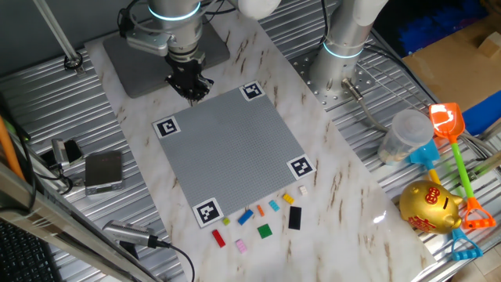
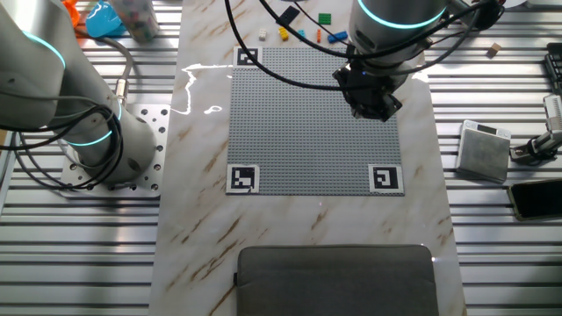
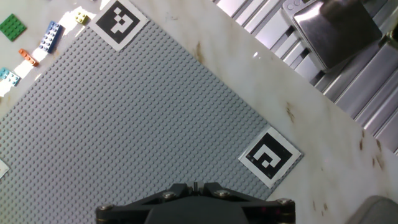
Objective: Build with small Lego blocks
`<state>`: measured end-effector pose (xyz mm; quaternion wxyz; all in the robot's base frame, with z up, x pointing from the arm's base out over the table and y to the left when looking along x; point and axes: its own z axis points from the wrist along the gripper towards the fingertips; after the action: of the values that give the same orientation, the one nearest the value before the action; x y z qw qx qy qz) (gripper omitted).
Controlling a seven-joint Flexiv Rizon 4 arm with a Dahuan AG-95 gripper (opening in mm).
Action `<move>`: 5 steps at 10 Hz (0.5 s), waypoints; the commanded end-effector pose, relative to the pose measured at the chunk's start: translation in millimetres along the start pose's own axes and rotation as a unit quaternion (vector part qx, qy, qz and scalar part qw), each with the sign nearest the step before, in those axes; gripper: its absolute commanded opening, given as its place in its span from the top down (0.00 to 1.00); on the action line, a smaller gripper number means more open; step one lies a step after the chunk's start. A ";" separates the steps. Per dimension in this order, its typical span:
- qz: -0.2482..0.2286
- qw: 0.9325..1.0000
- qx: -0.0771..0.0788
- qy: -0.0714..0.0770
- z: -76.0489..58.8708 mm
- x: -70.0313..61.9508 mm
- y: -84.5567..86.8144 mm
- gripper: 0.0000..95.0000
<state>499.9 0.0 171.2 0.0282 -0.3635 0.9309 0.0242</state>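
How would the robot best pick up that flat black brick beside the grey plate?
Probably straight from above, fingers closing across the black brick's two long sides, at its middle. It lies flat on the marble, longer than wide, with free space on both long sides; the green brick sits apart.

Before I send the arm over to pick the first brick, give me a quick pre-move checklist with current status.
1. Gripper carrying nothing: ok.
2. Jaws open for a pick: not yet, they are closed.
3. Baseplate bare of bricks: ok.
4. Small Lego blocks lying loose on the marble beside the far edge of the baseplate, apart from each other: ok.
5. Path across the baseplate unobstructed: ok.
6. Gripper above the plate's near edge, clear of the corner marker: ok.
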 end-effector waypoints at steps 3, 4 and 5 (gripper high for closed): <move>0.001 1.000 0.001 0.002 0.0 0.0 0.2 1.00; 0.001 1.000 0.002 0.003 0.0 0.0 0.2 1.00; 0.001 1.000 0.002 0.003 0.0 0.0 0.2 1.00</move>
<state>499.7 0.6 171.2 0.0261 -0.3630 0.9312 0.0221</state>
